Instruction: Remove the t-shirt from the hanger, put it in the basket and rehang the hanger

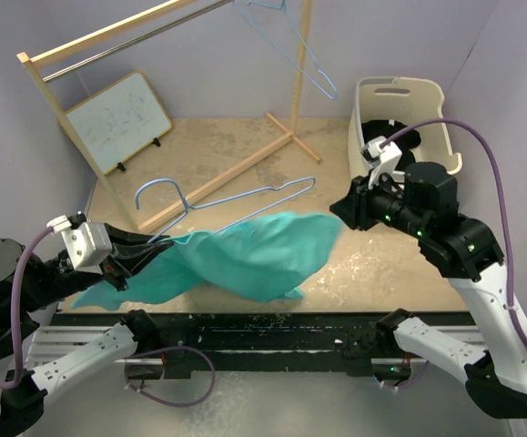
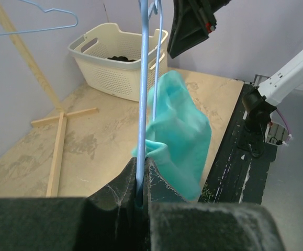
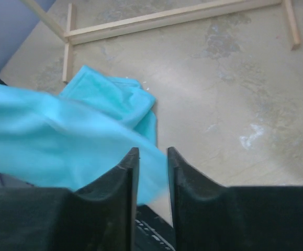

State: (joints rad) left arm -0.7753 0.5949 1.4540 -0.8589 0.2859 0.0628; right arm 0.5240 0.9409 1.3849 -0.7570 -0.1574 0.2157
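The teal t-shirt [image 1: 254,255] hangs in the air on the near side of the wooden rack [image 1: 236,173], stretched in a loose swag below the blue wire hanger [image 1: 245,194]. Most of it looks clear of the wire. Its end nearest the rack's left post bunches under the left gripper [image 2: 143,167], which is clamped tight on the hanger's wire. A fold of cloth sits right against those fingers, and I cannot tell whether it is pinched in with the wire.

The right gripper [image 3: 152,157], out beyond the rack's right foot, has its jaws only narrowly parted. The cloth behind them is blurred, but none of it is caught there.

Two risks follow. If the fold is trapped at the left fingers, pulling away from the rack would drag the hanger along rather than free the shirt. With no hold on the right, the shirt could slip off the hanger and drop over the table [image 1: 372,264] edge farthest from the rack.
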